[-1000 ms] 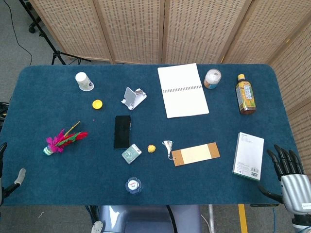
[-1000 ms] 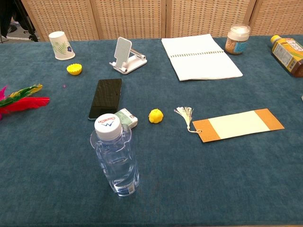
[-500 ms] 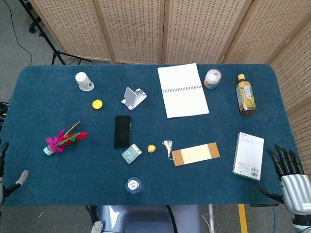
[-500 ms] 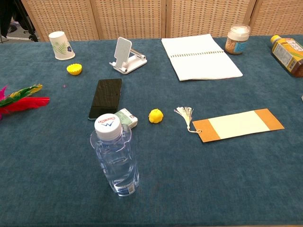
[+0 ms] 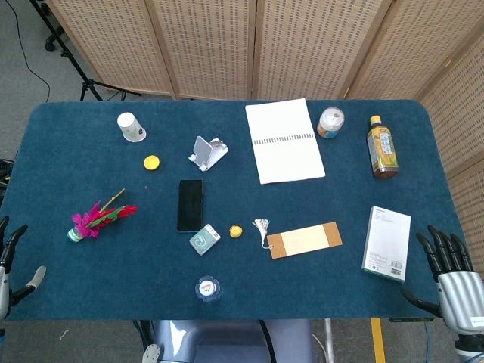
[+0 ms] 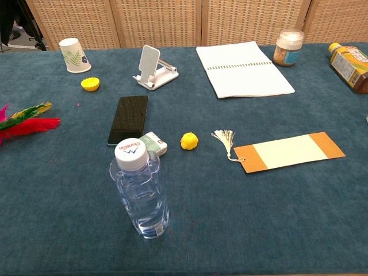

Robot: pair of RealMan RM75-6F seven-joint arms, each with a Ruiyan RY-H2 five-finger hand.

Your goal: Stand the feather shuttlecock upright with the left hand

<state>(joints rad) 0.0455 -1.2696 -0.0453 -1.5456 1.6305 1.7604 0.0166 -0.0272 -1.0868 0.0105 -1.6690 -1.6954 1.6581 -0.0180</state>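
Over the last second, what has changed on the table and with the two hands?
Only the left hand has moved: at the left edge of the head view it has come up a little, showing more of its spread fingers. It holds nothing. The feather shuttlecock lies on its side as before, untouched. The right hand stays open off the near right corner, and everything else on the table kept its place.
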